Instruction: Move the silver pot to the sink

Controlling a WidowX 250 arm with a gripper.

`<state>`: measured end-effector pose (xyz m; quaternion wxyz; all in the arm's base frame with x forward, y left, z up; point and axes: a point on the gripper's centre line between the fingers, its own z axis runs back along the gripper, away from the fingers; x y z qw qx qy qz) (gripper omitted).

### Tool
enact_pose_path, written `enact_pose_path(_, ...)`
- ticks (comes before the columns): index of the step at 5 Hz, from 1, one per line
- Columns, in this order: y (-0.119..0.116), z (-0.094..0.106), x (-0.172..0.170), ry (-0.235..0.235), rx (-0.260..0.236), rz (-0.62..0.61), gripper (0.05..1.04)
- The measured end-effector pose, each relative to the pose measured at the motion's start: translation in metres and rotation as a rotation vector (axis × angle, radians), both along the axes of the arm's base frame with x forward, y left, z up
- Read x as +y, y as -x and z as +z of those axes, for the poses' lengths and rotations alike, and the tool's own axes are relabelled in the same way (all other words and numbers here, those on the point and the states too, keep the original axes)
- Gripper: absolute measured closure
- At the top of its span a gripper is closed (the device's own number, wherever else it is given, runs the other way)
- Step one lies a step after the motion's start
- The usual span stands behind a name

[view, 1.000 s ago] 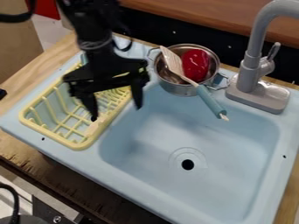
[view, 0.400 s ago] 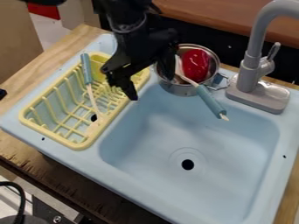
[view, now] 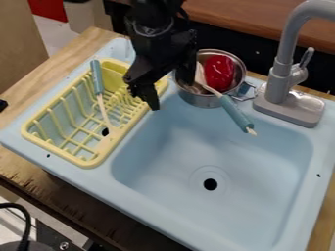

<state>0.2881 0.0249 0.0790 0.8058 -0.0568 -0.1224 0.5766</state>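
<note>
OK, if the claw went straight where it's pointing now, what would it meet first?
Probably the silver pot, whose edge the claw overlaps in this view; height is unclear, though, so it could meet the sink's rim beside it instead.

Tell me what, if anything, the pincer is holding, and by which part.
Nothing is held: the pincer is open at the silver pot, its fingers standing well apart.
</note>
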Motion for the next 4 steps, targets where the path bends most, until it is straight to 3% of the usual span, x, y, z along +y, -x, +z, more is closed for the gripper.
enact_pose_path(2, -0.003, -0.002, -0.001, 0.002, -0.015, 0.028, 0.084)
enact_pose_path(4, -0.004, -0.011, -0.002, 0.002, 0.006, 0.061, 0.084)
